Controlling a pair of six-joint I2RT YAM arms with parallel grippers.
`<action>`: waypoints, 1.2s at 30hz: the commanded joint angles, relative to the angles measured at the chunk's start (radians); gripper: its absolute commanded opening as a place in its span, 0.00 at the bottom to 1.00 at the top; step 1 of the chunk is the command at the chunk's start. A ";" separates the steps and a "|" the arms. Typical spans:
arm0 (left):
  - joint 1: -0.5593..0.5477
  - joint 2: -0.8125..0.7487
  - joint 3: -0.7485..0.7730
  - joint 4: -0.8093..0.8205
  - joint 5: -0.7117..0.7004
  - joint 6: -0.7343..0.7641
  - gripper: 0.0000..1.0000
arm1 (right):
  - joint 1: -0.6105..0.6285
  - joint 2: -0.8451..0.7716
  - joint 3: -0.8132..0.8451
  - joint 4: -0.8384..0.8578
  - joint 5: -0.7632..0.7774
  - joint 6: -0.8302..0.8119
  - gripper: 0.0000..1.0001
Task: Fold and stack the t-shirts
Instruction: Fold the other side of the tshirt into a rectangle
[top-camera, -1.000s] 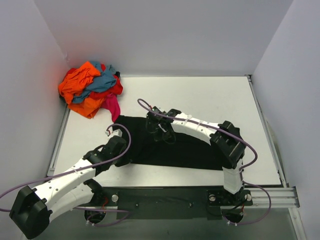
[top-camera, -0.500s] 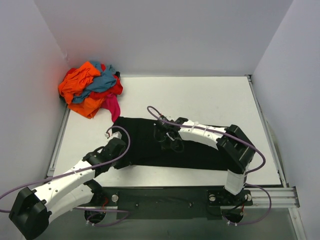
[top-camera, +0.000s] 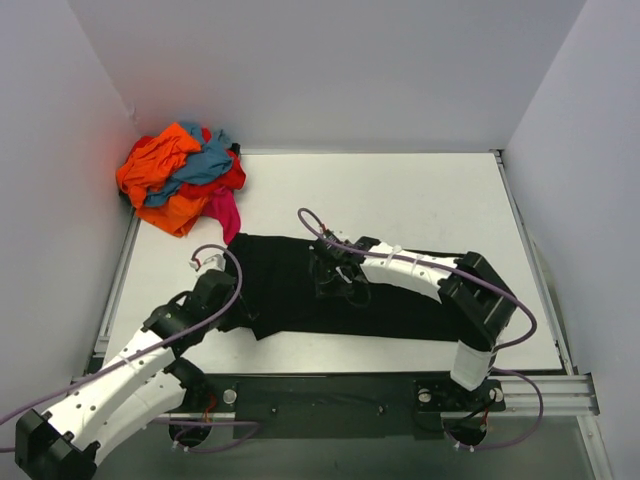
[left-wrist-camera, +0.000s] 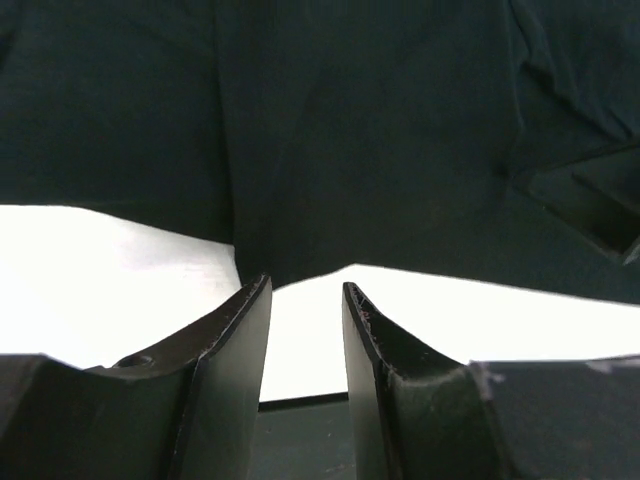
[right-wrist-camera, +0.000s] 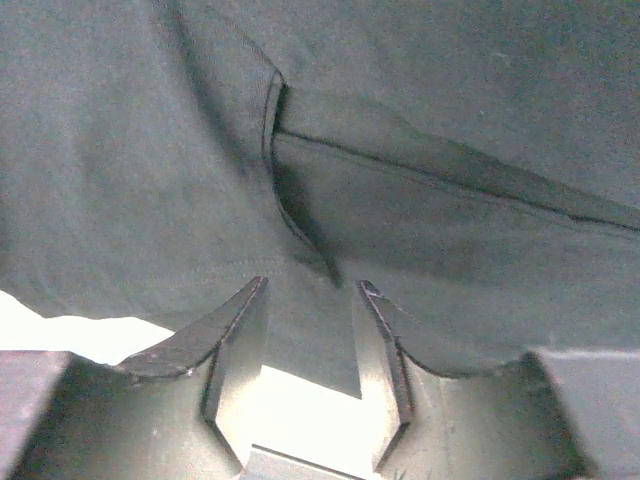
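Plainly, the left claw (left-wrist-camera: 305, 288) gapes empty beside the black t-shirt (top-camera: 285, 280), left of centre; the right claw (right-wrist-camera: 312, 283) gapes over its middle.

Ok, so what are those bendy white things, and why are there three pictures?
Those are two robot arms, the left arm and the right arm, bolted to the near edge of a white table. The big picture comes from a camera up above. The other two come from a small camera on each wrist, so you see that arm's own jaws up close. A black shirt lies spread on the table. A pile of orange, blue, red and pink shirts sits in the far left corner. Both pairs of jaws are open right at the black shirt, and they hold nothing.
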 joint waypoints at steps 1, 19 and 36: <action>0.108 0.048 0.034 0.006 -0.010 0.026 0.44 | -0.004 0.049 0.043 0.000 -0.023 0.034 0.33; 0.510 0.387 0.146 0.455 0.085 0.103 0.47 | 0.005 -0.004 -0.019 0.000 -0.091 0.070 0.00; 0.504 0.945 0.465 0.609 0.058 0.064 0.48 | -0.001 -0.091 -0.103 0.000 -0.092 0.076 0.32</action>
